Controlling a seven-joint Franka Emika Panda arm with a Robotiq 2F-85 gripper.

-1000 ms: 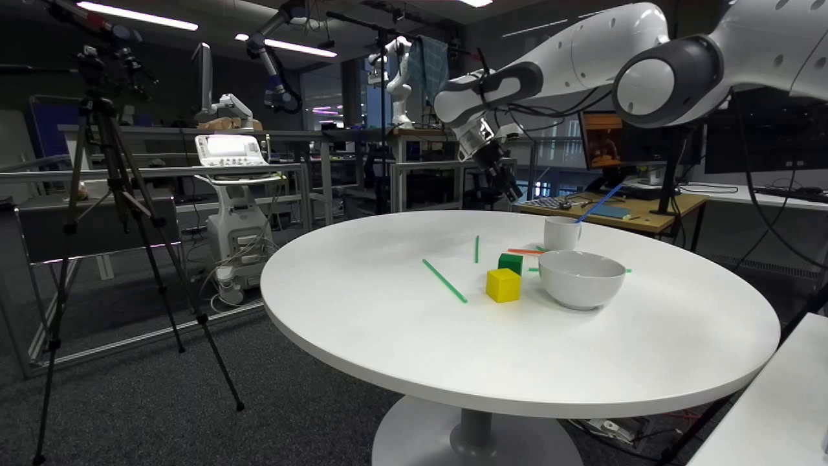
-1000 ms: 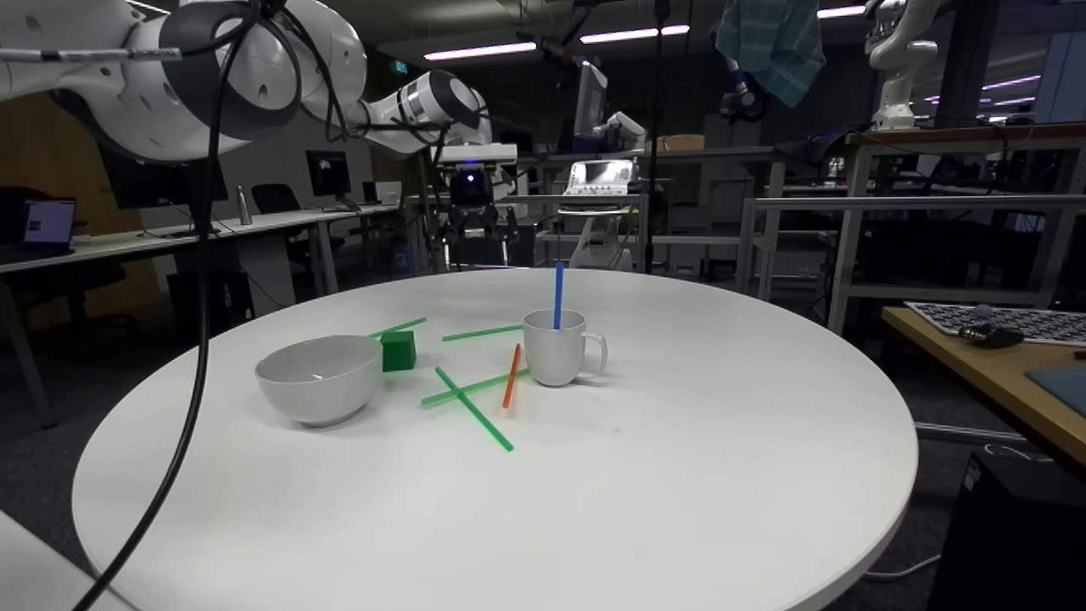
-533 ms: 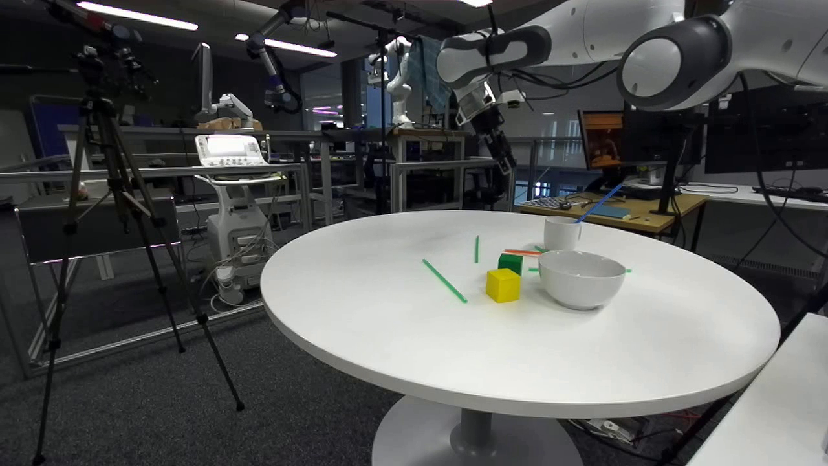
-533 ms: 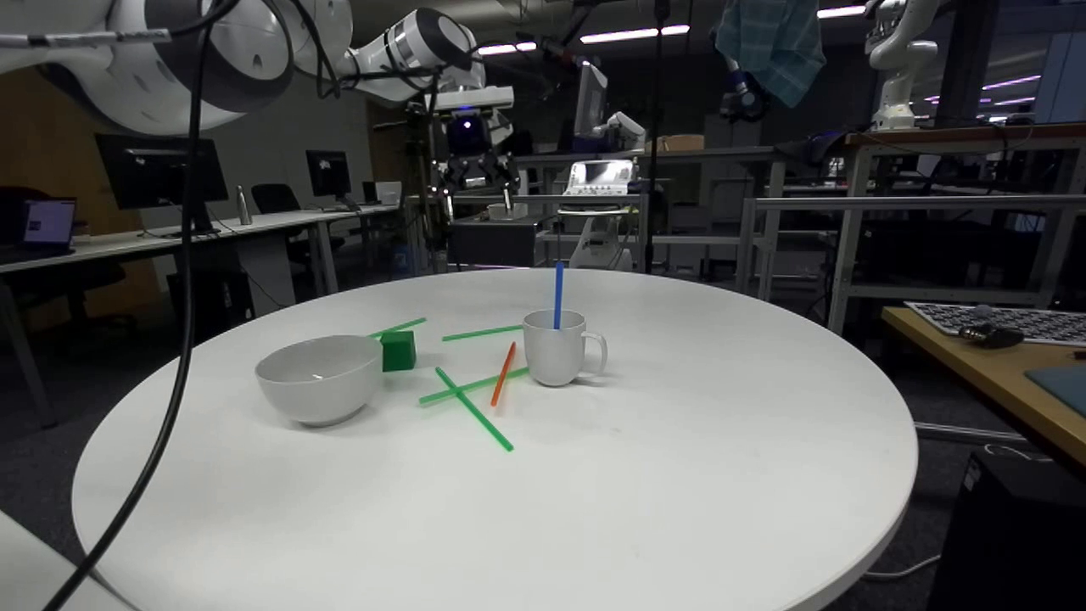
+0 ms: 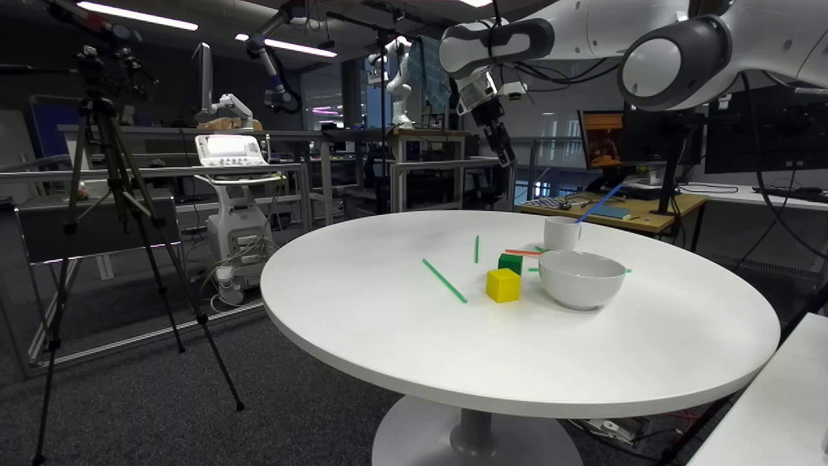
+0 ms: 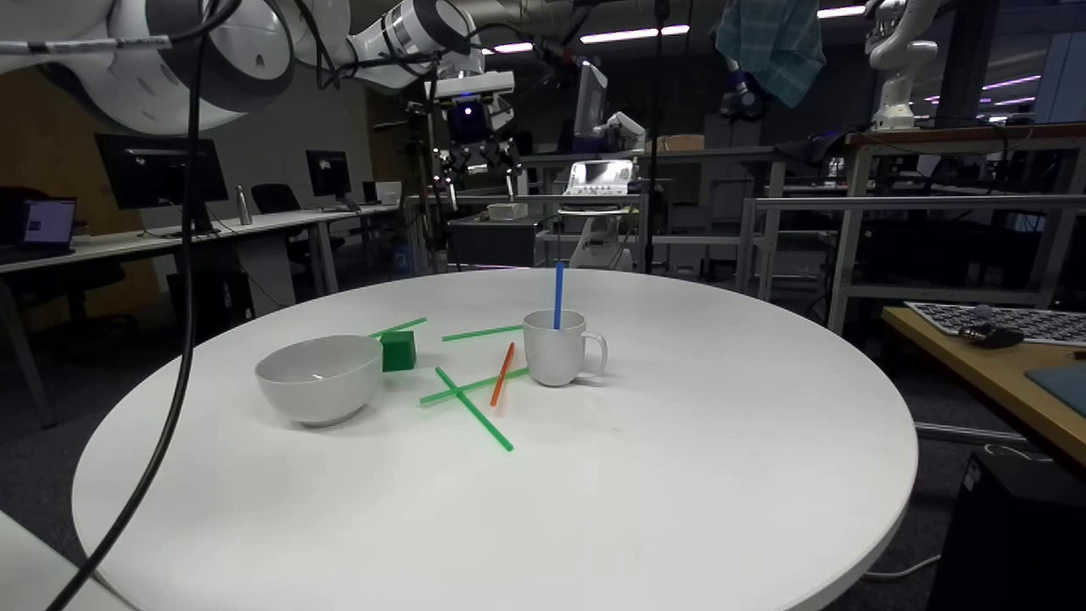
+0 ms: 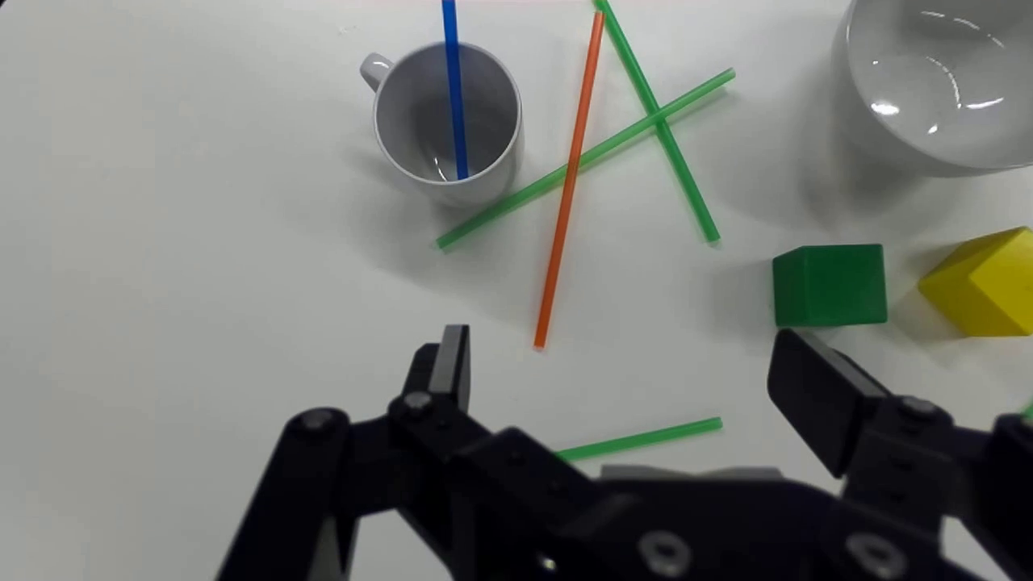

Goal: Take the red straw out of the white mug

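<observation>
The red straw (image 7: 564,210) lies on the table beside the white mug (image 7: 484,190), crossing over a green straw (image 7: 621,139). The red straw also shows in both exterior views (image 5: 522,252) (image 6: 503,373). The white mug stands upright in both exterior views (image 5: 560,234) (image 6: 555,352), and a blue straw (image 6: 558,295) leans in it. My gripper (image 7: 621,355) is open, with nothing between its fingers. It hangs well above the table, as both exterior views show (image 5: 506,158) (image 6: 482,197). In the wrist view the red straw's near end lies just ahead of the left finger.
A white bowl (image 5: 581,278) stands near a green cube (image 7: 831,285) and a yellow cube (image 5: 503,285). Several green straws lie around, one of them (image 7: 646,438) partly hidden under the gripper in the wrist view. A black cable (image 6: 182,356) hangs along an exterior view.
My gripper has risen away from the table over the last second, then slowed. The red straw has turned and shifted slightly on the table. The mug and blue straw have not moved.
</observation>
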